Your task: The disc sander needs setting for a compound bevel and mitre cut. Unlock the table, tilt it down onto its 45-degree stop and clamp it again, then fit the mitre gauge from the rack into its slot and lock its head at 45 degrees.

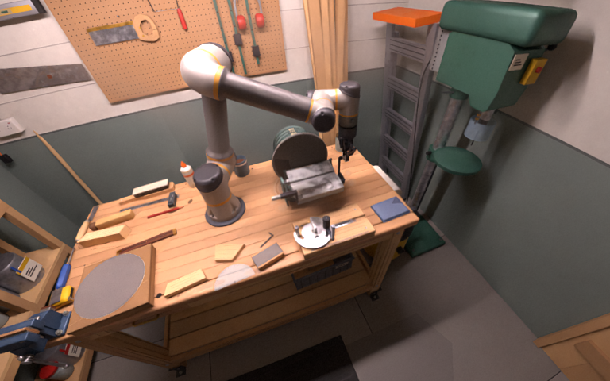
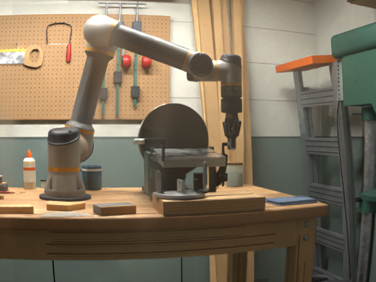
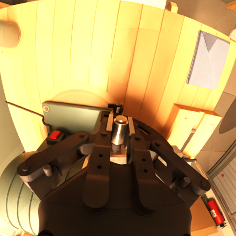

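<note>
The disc sander [image 1: 299, 155] [image 2: 174, 133] stands at the back of the bench. Its grey table [image 1: 312, 180] [image 2: 189, 156] lies level in front of the disc. A lock lever with a silver knob [image 3: 119, 130] [image 2: 230, 146] rises at the table's right side. The mitre gauge [image 1: 313, 231] [image 2: 179, 192] rests on a wooden rack [image 1: 348, 224] [image 2: 209, 203] at the bench's front edge. My gripper [image 1: 345, 155] [image 2: 231, 143] [image 3: 119, 128] points straight down at the table's right side. It is closed around the lock lever's knob.
Behind the sander are a pegboard with tools [image 1: 166, 40], upright planks [image 2: 217, 66] and a small jar [image 2: 234, 173]. A stepladder [image 1: 405, 103] and a green drill press [image 1: 486, 58] stand right of the bench. A blue sheet [image 1: 390, 208] [image 3: 208, 62] lies at the right corner. Wood blocks lie at the front left.
</note>
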Robot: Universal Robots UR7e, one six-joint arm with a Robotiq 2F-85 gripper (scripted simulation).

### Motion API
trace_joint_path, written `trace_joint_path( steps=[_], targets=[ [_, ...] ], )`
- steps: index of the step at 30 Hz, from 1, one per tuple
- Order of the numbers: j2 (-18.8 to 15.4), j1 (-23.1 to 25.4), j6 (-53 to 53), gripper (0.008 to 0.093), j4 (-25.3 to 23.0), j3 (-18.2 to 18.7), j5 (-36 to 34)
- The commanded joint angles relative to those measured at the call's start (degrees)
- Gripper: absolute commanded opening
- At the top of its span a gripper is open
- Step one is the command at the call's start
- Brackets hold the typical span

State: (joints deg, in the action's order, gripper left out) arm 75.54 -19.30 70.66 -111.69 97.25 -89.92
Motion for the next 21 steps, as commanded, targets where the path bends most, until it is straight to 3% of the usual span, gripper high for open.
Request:
trace_joint_path(
  steps=[1,15,21],
  targets=[
    [0.03,-0.04,0.01,0.0080,-0.06,-0.03,-0.08],
    [0.05,0.03,0.08,0.0080,-0.05,-0.02,-0.08],
    [0.05,0.03,0.08,0.0190,-0.05,-0.02,-0.08]
  ],
)
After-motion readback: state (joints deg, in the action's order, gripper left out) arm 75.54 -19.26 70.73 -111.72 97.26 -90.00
